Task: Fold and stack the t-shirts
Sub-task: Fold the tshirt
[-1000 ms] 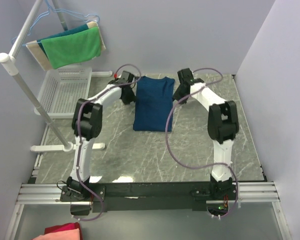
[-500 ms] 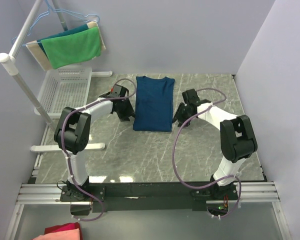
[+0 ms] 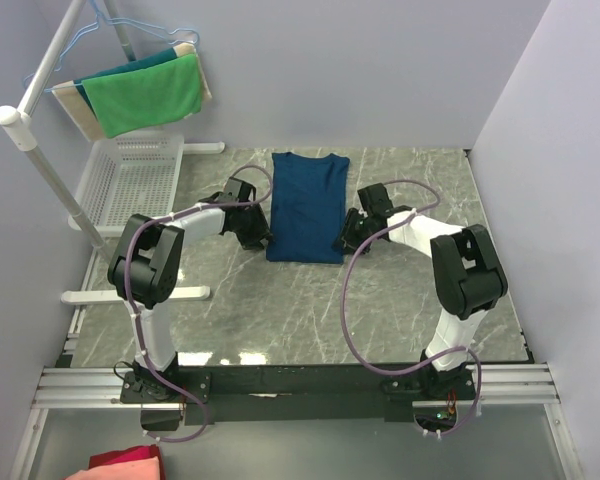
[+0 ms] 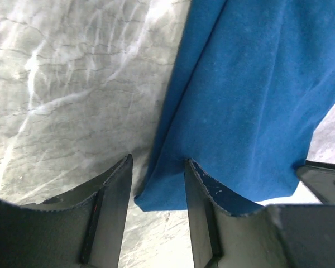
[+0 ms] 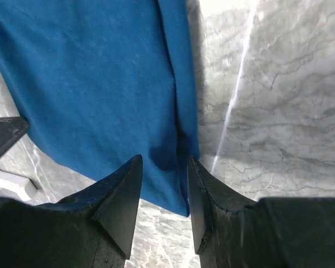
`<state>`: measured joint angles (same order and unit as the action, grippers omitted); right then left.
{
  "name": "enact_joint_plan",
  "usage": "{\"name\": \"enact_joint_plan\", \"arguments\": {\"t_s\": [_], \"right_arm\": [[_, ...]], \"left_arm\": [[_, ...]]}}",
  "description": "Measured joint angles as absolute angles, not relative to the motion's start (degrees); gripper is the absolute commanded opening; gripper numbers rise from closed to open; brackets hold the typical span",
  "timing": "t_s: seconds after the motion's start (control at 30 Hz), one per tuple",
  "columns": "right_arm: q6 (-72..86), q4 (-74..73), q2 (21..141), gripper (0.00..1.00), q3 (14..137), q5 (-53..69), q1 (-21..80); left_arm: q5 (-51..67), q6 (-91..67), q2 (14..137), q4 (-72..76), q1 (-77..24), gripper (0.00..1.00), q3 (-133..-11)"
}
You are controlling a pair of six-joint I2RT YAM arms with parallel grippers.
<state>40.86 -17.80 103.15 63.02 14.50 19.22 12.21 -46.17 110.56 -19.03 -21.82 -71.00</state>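
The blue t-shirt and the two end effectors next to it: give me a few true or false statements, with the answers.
1. The t-shirt lies flat on the table, folded into a long narrow strip. True.
2. The left end effector is shut on the shirt's collar. False: its fingers stand apart around the corner of the shirt nearest the left arm's base, at the end away from the collar.
3. The right end effector is open at the shirt's near right corner. True.
4. The green cloth lies in the white basket. False: it hangs from the rack above the basket.
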Motion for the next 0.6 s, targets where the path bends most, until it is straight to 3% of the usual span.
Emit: {"name": "enact_joint_plan", "arguments": {"t_s": [0.17,0.33,0.43,0.47,0.5,0.6], "right_arm": [[41.1,-17.0,103.3,0.42,60.8,15.3,19.6],[41.5,-15.7,103.3,0.32,59.2,16.3,20.4],[41.8,-14.9,103.3,0.15,58.5,16.7,21.1],[41.8,-14.8,103.4,0.11,58.4,16.8,21.3],[42.0,-14.8,103.5,0.0,58.4,16.9,21.4],[42.3,-14.7,104.0,0.0,58.5,17.1,21.5]], "left_arm": [[13.4,-46.2,110.6,-18.2,-21.8,0.47,-70.5],[14.5,-46.2,110.6,-17.0,-21.9,0.42,-69.6],[14.7,-46.1,110.6,-16.6,-22.2,0.34,-69.3],[14.8,-46.2,110.7,-16.5,-22.5,0.27,-69.2],[15.0,-46.2,110.9,-16.3,-22.8,0.23,-69.1],[15.0,-46.2,111.4,-15.8,-23.9,0.06,-69.0]]}}
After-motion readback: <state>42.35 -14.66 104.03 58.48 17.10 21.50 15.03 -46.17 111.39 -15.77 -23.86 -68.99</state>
